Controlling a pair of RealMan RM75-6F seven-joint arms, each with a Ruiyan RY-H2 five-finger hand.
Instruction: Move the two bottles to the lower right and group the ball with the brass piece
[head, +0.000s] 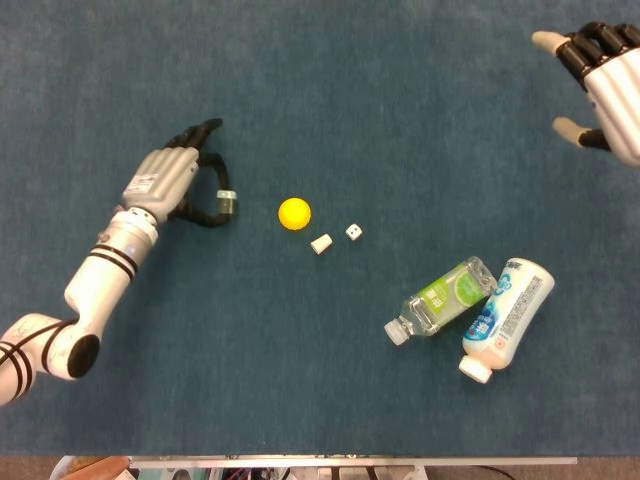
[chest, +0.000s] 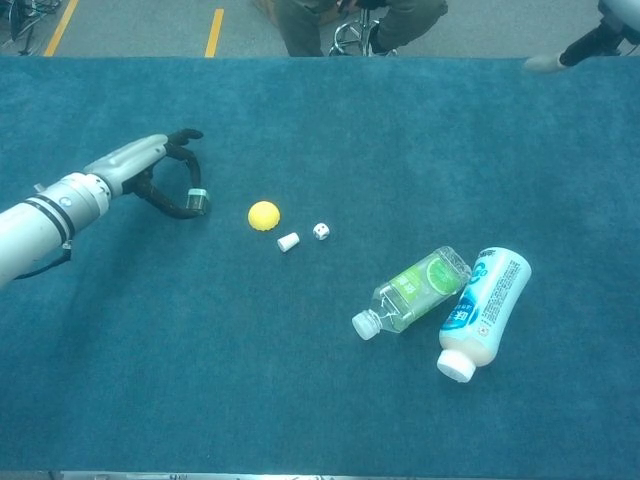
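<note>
Yellow ball (head: 294, 212) sits mid-cloth, with a small white piece (head: 321, 243) and a die (head: 353, 231) just right of it. The left hand (head: 168, 180) lies left of the ball, fingers curled around a small clear piece (head: 227, 196) — pinching it. Two bottles (head: 443, 297) (head: 506, 317) lie touching, lower right of the ball. The right hand (head: 605, 80) hovers far upper right, fingers spread, holding nothing.

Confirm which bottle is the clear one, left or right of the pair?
The green-label bottle, the left one. Its body is see-through; the blue-label bottle touching its right side is opaque white. Both lie on their sides.
</note>
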